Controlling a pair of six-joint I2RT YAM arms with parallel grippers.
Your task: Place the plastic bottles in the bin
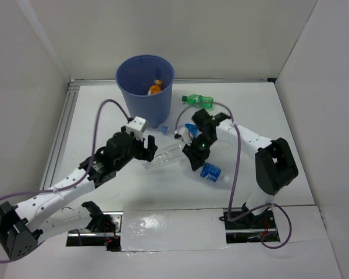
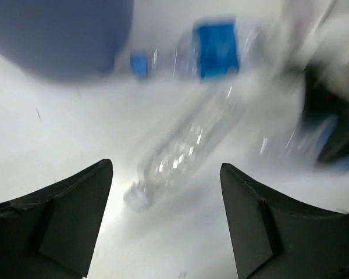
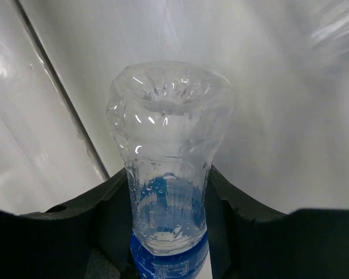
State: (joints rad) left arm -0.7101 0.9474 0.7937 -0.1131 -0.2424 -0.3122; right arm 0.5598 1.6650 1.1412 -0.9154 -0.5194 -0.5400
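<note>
The right gripper (image 3: 167,200) is clamping a blue-labelled bottle (image 3: 168,145), bound for the bin (image 1: 142,107).
It is holding the bottle low over the table, well short of the bin (the orange bottle (image 1: 155,88) is already lying inside) and should be rising clear of the rim before letting go. The left gripper (image 2: 166,221) is gaping wide toward a plain clear bottle (image 2: 186,145) lying on the table (image 2: 58,133), and is best squared across its body before closing.

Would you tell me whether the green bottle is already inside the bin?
No, the green bottle lies on the table beside the bin, whose inside shows only the orange bottle.
</note>
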